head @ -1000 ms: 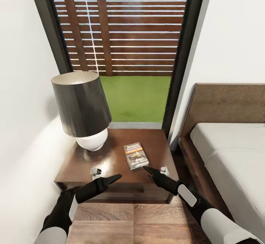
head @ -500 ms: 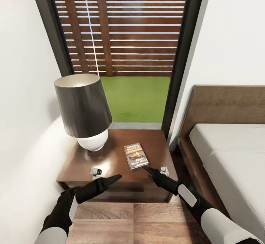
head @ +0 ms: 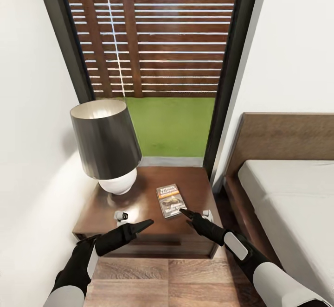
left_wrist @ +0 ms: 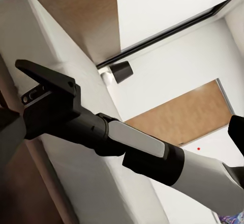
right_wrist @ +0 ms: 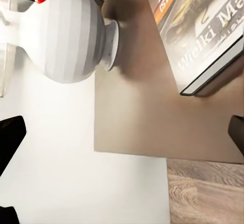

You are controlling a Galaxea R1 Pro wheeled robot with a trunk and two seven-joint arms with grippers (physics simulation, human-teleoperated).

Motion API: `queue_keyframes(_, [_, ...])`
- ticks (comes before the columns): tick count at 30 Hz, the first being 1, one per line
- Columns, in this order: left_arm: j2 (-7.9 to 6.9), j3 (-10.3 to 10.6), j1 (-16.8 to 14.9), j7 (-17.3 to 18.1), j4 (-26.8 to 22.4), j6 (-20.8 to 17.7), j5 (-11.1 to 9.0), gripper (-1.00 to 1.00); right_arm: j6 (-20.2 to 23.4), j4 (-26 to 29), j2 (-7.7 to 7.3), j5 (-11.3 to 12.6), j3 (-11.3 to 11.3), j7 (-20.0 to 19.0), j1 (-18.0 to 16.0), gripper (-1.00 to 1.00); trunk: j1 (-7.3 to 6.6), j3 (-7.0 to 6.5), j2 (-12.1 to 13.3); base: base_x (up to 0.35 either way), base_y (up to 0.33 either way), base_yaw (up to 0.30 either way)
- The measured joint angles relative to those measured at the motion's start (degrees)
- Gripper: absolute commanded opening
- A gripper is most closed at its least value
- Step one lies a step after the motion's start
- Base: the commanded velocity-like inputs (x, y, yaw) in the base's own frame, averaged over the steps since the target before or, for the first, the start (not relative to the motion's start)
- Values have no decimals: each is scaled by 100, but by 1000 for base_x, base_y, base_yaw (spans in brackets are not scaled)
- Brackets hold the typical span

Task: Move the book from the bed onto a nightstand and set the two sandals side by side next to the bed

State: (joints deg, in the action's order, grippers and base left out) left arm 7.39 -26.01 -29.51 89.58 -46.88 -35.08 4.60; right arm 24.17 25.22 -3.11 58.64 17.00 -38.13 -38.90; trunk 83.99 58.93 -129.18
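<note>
White walls and a tall dark-framed window backed the nightstand [head: 139, 205], where the book [head: 170, 200] lay flat toward the front right part of its top, beside the lamp [head: 109, 149] and apart from the bed [head: 292, 205]. The right tool [head: 184, 212] hovered at the book's near edge with fingers spread and empty, while the left tool [head: 144, 224] was empty too. Judging by this, the book step looked done and the sandals remained.

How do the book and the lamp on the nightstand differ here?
The book lies flat, near the front of the nightstand; the lamp stands upright at its back left. The book is thin, with a dark printed cover; the lamp is tall, with a black shade on a round white base. Both rest on the glossy top.
</note>
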Motion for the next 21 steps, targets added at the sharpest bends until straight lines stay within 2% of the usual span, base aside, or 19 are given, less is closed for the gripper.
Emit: queue_keyframes(21, [0,-6,0,0,1,-8,0,100,-26,9,-1,-1,12,-35,0,100,-461,-377,842,0,0,0])
